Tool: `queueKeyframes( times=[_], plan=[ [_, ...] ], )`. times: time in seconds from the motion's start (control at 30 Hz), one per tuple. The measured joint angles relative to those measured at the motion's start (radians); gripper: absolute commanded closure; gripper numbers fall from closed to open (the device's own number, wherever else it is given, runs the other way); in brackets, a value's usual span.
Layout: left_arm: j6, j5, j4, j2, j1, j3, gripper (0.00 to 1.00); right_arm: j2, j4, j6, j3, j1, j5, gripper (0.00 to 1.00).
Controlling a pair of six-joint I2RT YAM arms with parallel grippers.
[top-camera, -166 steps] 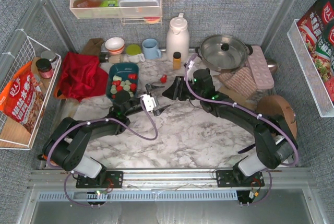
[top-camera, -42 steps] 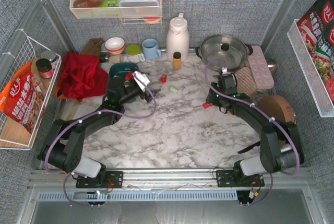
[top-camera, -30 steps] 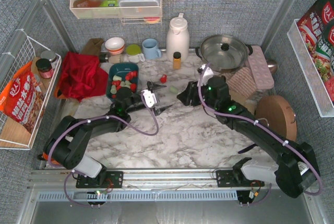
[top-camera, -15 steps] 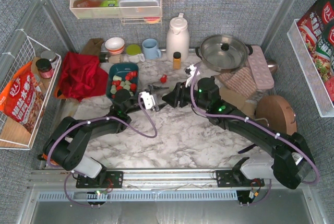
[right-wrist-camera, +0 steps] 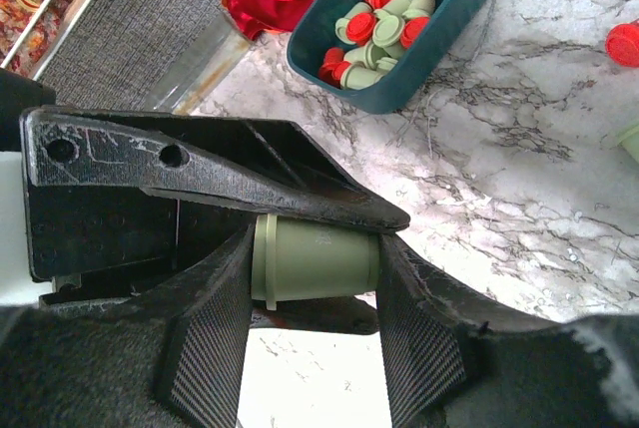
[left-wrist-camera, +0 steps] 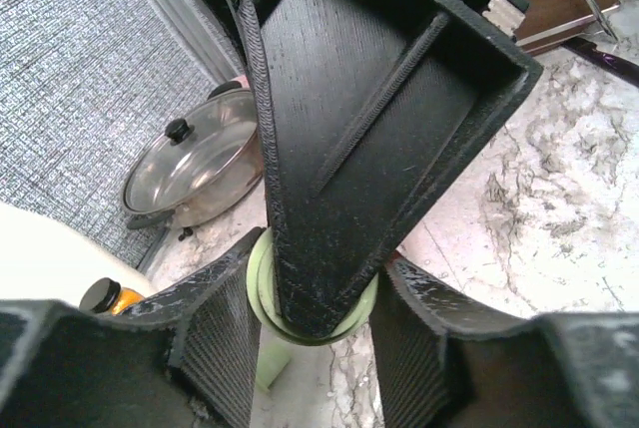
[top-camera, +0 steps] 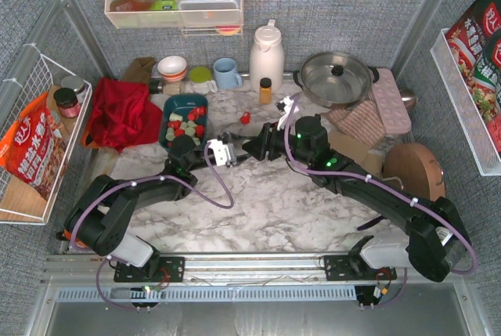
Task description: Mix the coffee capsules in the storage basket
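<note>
Mint capsule (right-wrist-camera: 315, 260) sideways above marble table (right-wrist-camera: 559, 209), clamped in right gripper (right-wrist-camera: 315, 283). Left gripper (left-wrist-camera: 315, 298) flanks same capsule, apparently for handover; cannot tell if gripping. Storage basket (right-wrist-camera: 399, 89) nearby, holds mixed coffee capsules (right-wrist-camera: 374, 24); red stray (right-wrist-camera: 624, 44) outside.

Two arms (top-camera: 149, 186) (top-camera: 376, 187) share one green capsule (right-wrist-camera: 315, 258) at centre frame. One red capsule (top-camera: 245, 117) lies loose above. Upper left: one teal basket (top-camera: 182, 101), its heap uncountable. Along the top: one pot (top-camera: 337, 77), one jug (top-camera: 266, 54), two mugs (top-camera: 227, 72).

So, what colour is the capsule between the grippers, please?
Pale green capsule, best in right wrist view.
</note>
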Motion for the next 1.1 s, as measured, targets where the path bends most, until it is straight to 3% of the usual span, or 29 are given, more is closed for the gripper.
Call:
queueKeyframes(
  times=[0.33, 0.53, 0.63, 0.87, 0.97, 1.1],
  plan=[
    [0.006, -0.005, 0.008, 0.001, -0.001, -0.002, 0.63, -0.021, -0.001, 0.000, 0.001, 0.000, 0.009, 0.26],
    [0.020, -0.088, 0.006, 0.002, 0.007, -0.015, 0.68, -0.079, -0.132, -0.084, 0.037, -0.016, 0.137, 0.23],
    [0.005, -0.138, 0.006, 0.009, 0.061, -0.009, 0.67, -0.123, -0.258, -0.164, 0.073, -0.024, 0.295, 0.01],
    [-0.127, -0.264, -0.040, 0.097, 0.249, 0.081, 0.65, -0.157, -0.376, -0.275, 0.059, -0.130, 0.713, 0.02],
    [-0.226, -0.326, -0.084, 0.160, 0.337, 0.151, 0.60, -0.149, -0.411, -0.280, 0.050, -0.212, 0.753, 0.05],
    [-0.328, -0.407, -0.179, 0.240, 0.400, 0.257, 0.51, -0.068, -0.421, -0.279, 0.032, -0.252, 0.689, 0.09]
  ],
)
